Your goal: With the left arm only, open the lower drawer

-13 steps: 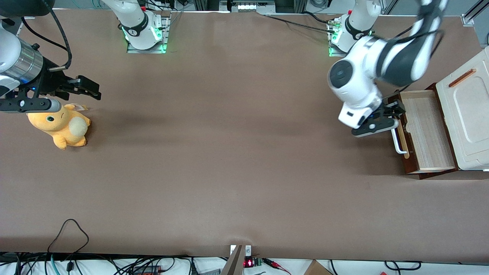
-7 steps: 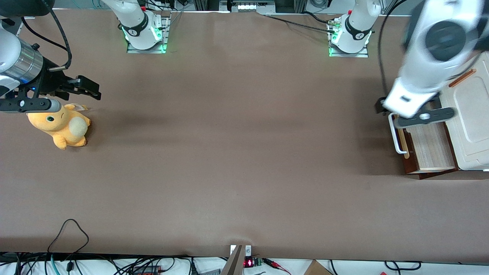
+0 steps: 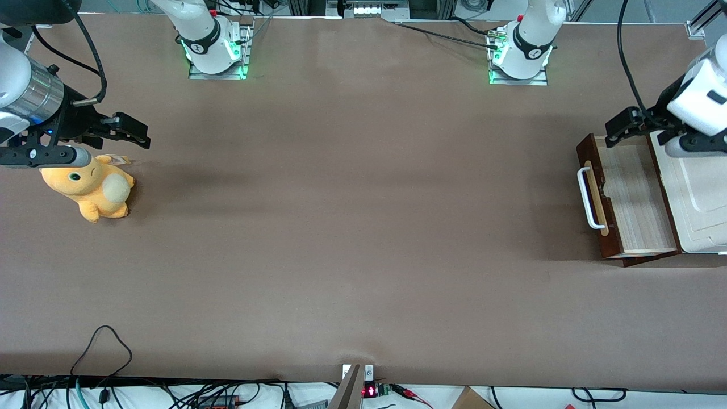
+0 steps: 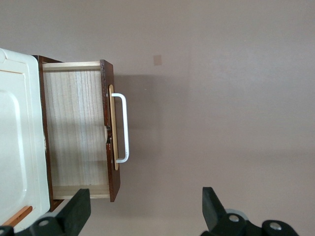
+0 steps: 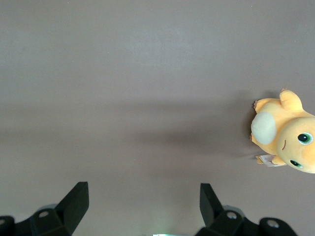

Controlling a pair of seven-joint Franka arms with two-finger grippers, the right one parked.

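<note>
Drawer work looks done; the shallow lower drawer with dark brown wooden front (image 3: 630,196) stands pulled out before the white moulded cabinet (image 3: 701,193); the black-and-white gripper (image 4: 142,214) hovers above it, jaws wide open, holding nothing.

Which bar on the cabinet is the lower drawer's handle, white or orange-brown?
The white bar handle, on the pulled-out lower drawer; the orange-brown bar lies on the white top. The left arm's hand, open, hovers above.
</note>
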